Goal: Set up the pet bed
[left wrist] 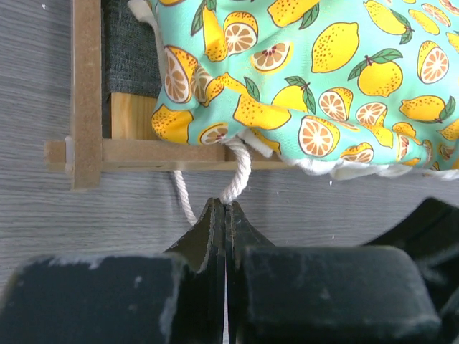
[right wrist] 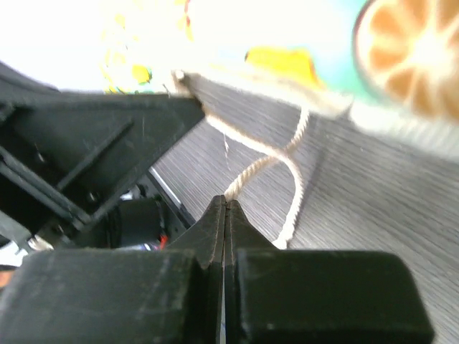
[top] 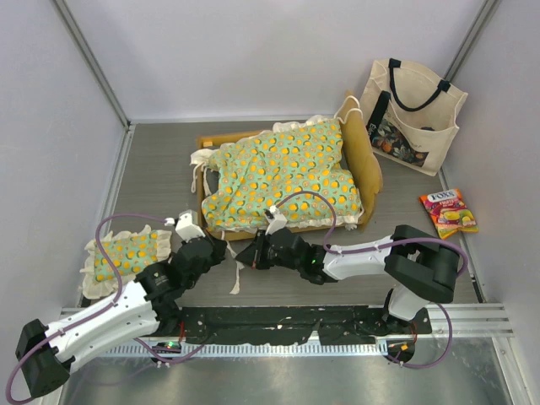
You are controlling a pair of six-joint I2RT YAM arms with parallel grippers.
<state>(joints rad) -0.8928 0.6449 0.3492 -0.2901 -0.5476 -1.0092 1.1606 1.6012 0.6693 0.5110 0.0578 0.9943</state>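
Two sets of fingers meet at the near-left corner of the pet bed (top: 369,169), which stands in the middle of the table (top: 160,169), toward the far side, with its curved headboard on the right. The mattress cushion (top: 283,173) already lies on the frame, slightly bunched, and its near-left corner hangs over the wooden rail (left wrist: 86,86), where a patch of the grey base (left wrist: 133,50) is bare.

The left fingers (left wrist: 208,236) are pressed fully together with a white tie cord (left wrist: 240,172) running from the cushion's corner down into their tips, so it looks pinched there. The right fingers (right wrist: 211,229) are likewise closed with no gap, and a strand (right wrist: 265,161) comes out of their tips and curls over the table. I cannot tell whether it is the other end of that cord or a second tie.

Each arm holding a cord end just beside the rail suggests the ties are to be drawn round the frame and fastened, so that the cushion cannot slide.

The small matching pillow (top: 126,253) lies at the near left, well apart, probably for later. A cream tote bag (top: 413,118) and a sweet packet (top: 449,211) sit at the right, out of the way
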